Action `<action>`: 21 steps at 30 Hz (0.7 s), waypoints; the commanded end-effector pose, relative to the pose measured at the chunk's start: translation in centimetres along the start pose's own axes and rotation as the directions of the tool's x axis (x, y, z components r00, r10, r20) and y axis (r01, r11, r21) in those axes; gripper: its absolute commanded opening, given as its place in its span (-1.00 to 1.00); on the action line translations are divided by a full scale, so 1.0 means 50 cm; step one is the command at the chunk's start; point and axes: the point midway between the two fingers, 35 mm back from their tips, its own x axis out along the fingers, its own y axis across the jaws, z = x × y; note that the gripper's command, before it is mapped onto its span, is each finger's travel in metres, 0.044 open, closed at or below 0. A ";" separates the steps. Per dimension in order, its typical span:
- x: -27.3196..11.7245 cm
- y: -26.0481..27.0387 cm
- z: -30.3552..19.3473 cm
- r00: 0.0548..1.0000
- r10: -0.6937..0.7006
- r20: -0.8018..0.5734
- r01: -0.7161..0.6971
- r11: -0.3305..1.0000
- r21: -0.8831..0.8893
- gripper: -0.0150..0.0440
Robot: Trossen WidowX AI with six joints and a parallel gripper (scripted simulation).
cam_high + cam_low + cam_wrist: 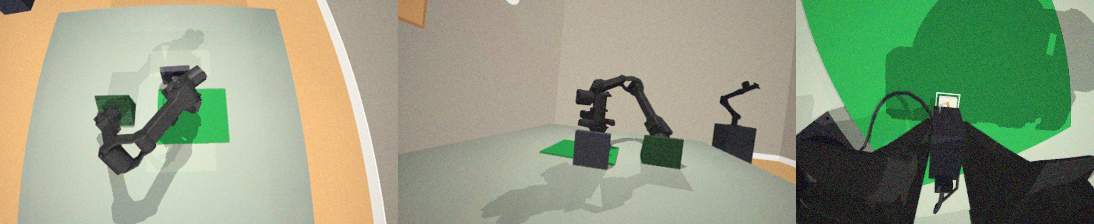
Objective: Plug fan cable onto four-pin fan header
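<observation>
My gripper (945, 126) is shut on the fan's dark plug (947, 145), which sits between the fingertips in the wrist view. The fan's black cable (901, 93) arcs out to the left from beside the plug. The white four-pin header (953, 101), inside a white printed outline, shows just beyond the plug's far end and is partly covered by it. The green board (213, 114) (558, 148) (846, 45) lies flat under the gripper. The plug's height above the header cannot be told. The top and exterior views do not show the plug clearly.
The fan (174, 69) (592, 149), a dark upright box, stands at the board's edge close to the gripper. A dark green box (122, 100) (662, 152) stands by the arm's base. Another arm on a dark block (733, 141) is at the far right of the exterior view.
</observation>
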 end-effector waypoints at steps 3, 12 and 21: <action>0.014 -0.003 -0.003 1.000 -0.007 0.000 0.007 1.000 -0.008 -0.49; 0.014 -0.006 -0.006 1.000 -0.007 0.000 0.007 1.000 -0.012 -0.49; 0.014 -0.006 -0.007 1.000 -0.007 0.000 0.007 1.000 -0.014 -0.49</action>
